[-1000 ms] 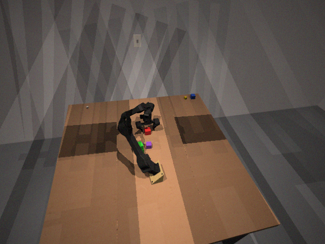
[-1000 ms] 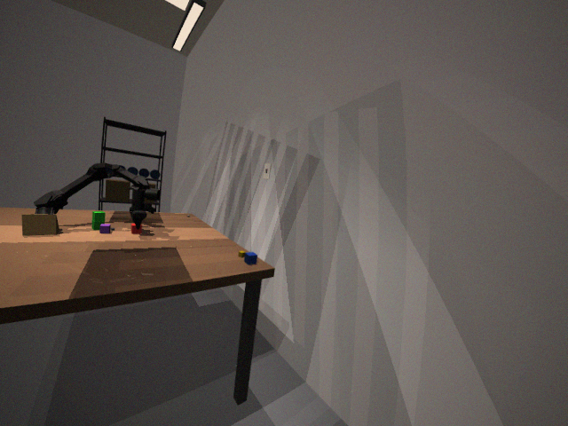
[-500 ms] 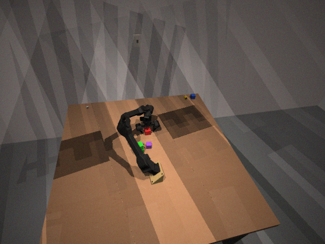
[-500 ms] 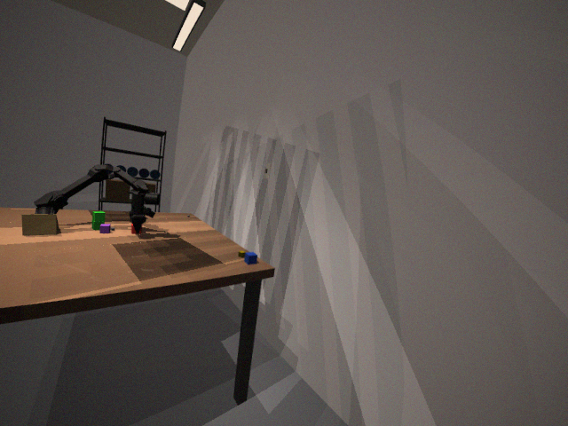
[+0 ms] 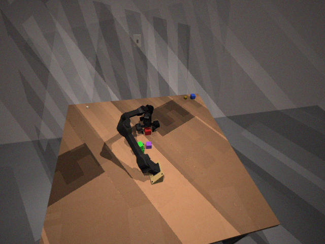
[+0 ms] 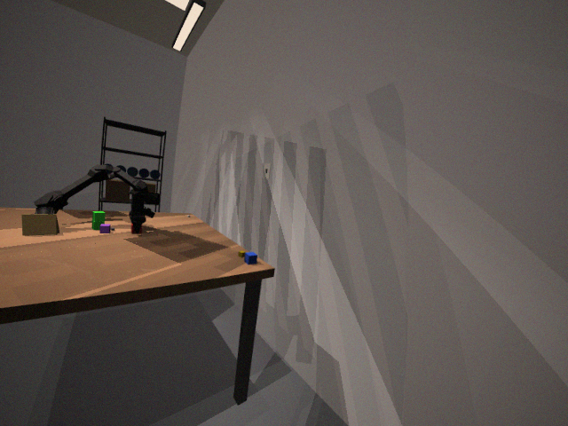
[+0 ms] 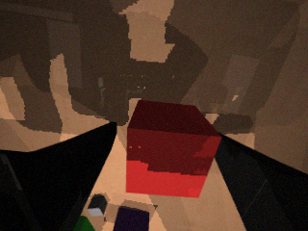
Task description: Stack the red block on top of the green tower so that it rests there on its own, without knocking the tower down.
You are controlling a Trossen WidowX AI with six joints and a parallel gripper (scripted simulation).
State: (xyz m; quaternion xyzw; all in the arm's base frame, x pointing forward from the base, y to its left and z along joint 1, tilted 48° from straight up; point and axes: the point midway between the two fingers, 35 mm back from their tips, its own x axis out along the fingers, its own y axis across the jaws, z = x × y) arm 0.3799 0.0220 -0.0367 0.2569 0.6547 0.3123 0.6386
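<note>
Gripper (image 7: 166,144) straddles the red block (image 7: 166,149) on the table (image 5: 183,170), fingers unclenched, grasping nothing. At its 6 o'clock stand the green tower (image 5: 140,146) and, just beside it, a purple cube (image 5: 149,145).

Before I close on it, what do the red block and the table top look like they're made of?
Red block: flat, uniform red with sharp edges, matte, no grain or gloss; possibly painted wood or plastic, the look doesn't settle it. Table top: warm brown planks with faint seams and streaks, so likely wood or wood laminate, with a dull finish. The end effector straddles the block, fingers not yet gripping.
</note>
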